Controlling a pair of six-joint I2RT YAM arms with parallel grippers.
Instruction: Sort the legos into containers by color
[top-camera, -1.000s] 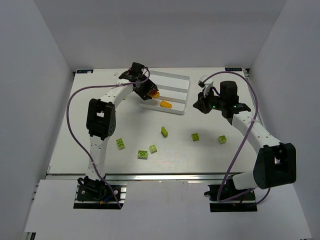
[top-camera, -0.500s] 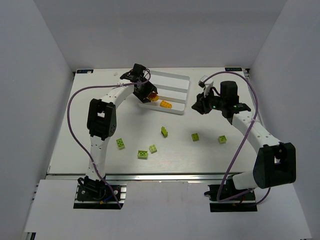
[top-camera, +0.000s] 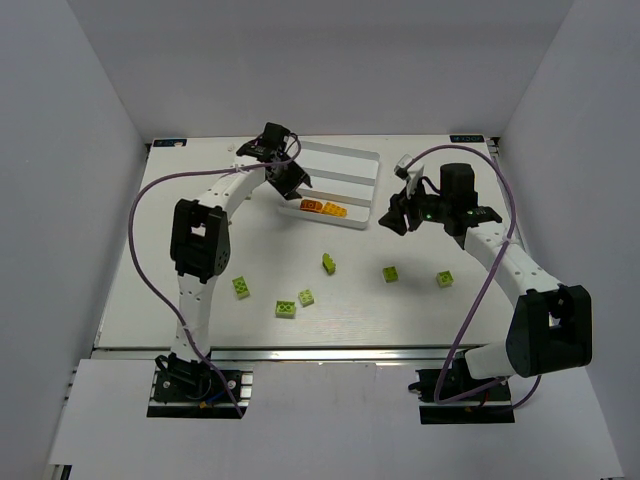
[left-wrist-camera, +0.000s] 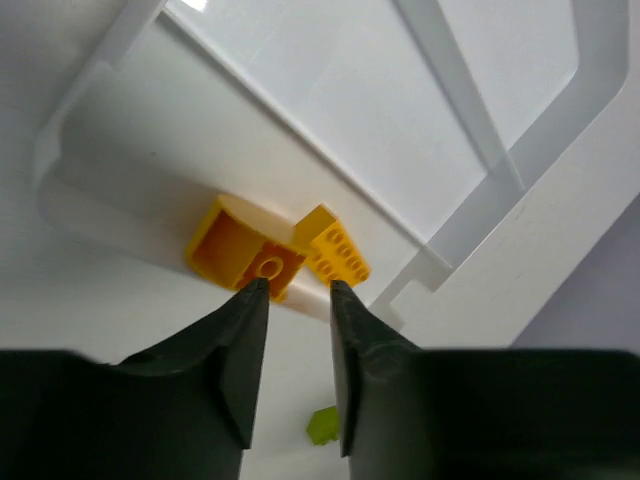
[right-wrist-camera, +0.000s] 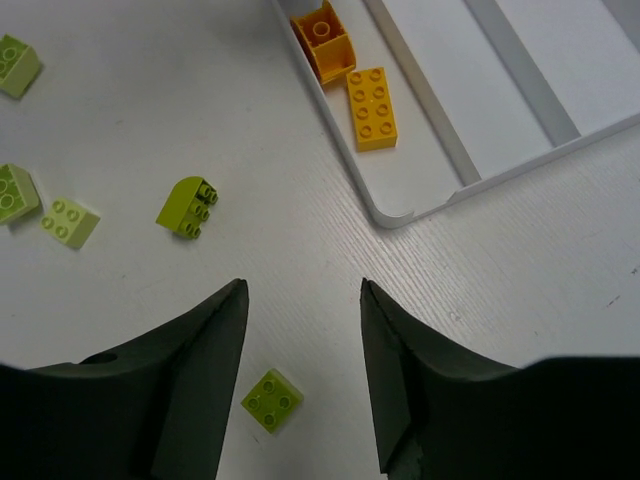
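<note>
The white tray (top-camera: 371, 192) lies at the back of the table. Two orange legos (top-camera: 312, 206) (top-camera: 334, 210) lie side by side in its near slot. My left gripper (top-camera: 297, 186) is open and empty just above that slot's left end. In the left wrist view its fingertips (left-wrist-camera: 253, 290) stand apart, right over the orange legos (left-wrist-camera: 243, 251) (left-wrist-camera: 336, 256). My right gripper (top-camera: 394, 216) is open and empty, hovering right of the tray's near corner. A lime green lego (right-wrist-camera: 271, 400) lies on the table below it.
Several lime green legos lie loose on the table in front of the tray: one (top-camera: 328, 263) in the middle, two (top-camera: 391, 273) (top-camera: 444, 279) at the right, three (top-camera: 306, 297) (top-camera: 285, 310) (top-camera: 241, 287) at the left. The tray's other two slots (right-wrist-camera: 520, 60) hold nothing.
My left gripper closed partway above the tray's near slot. My right gripper shifted slightly left.
</note>
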